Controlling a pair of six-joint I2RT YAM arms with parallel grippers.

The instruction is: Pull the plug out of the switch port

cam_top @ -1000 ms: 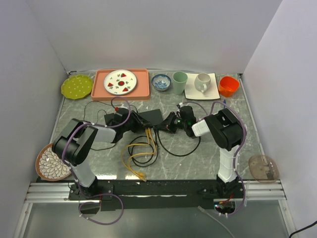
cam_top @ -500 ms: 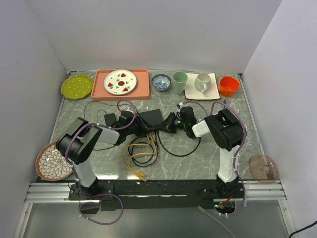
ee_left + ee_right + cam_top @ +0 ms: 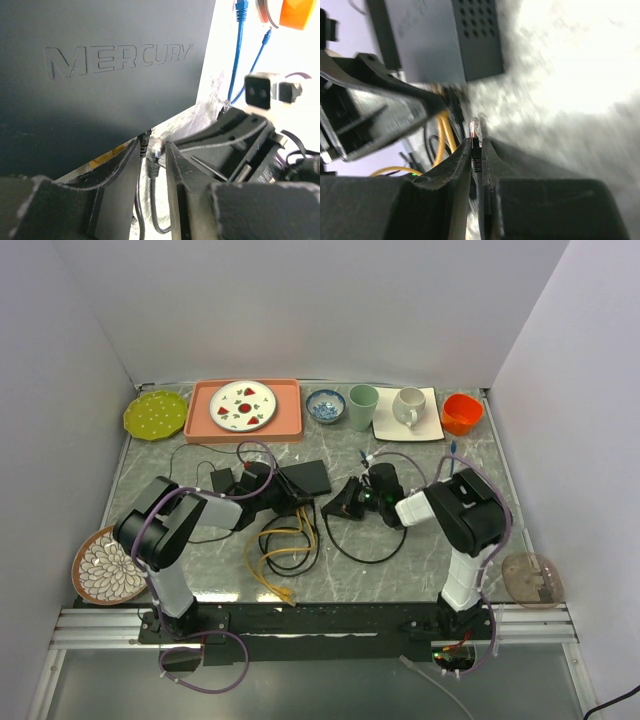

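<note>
Top: R gripper (image 3: 333, 506) is backing off rightward from switch (image 3: 305, 477) vs prev frame, gap now showing btw them; L gripper (image 3: 283, 494) is sitting at switch's near-left edge | L wrist: L fingers (image 3: 120, 170) are standing narrowly apart, gripping nothing, switch just beyond tips | R wrist: R fingers (image 3: 455, 165) are pinching plug (image 3: 475, 129), switch beyond tips, apart.

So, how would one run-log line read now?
plug: out of switch | right tool: shut on plug | left tool: open, beside switch
</note>
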